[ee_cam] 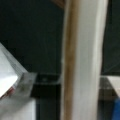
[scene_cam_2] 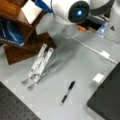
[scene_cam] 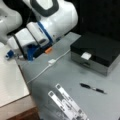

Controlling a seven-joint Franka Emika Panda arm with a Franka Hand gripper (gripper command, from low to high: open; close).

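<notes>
Here's the arm, folded low at a front view's left, and the gripper (scene_cam: 29,52) with its blue fittings hangs over the corner where the grey table (scene_cam: 75,75) meets a paler tabletop (scene_cam: 10,80); whether the claw is spread wide or nearly pressed together, I cannot tell. Nearest to it is a small orange piece (scene_cam: 48,50), fixed on the arm just beside the wrist. I'd judge the work under way, with a pale board held in the claw. A thin white cable (scene_cam: 40,72) runs past with a square white block (scene_cam: 51,61) midway along. Further out, well apart, a slim black pen (scene_cam: 93,88) lies flat, and a folding stand (scene_cam: 66,103) of pale rails props up at an angle. A boxy black case (scene_cam: 97,50) with a grey base carries a little white tag (scene_cam: 86,55). In a front view a dark wooden shelf (scene_cam_2: 25,47) sits beside the stand. In the wrist view, a pale upright board (ee_cam: 82,60) with a brown edge fills the frame.
</notes>
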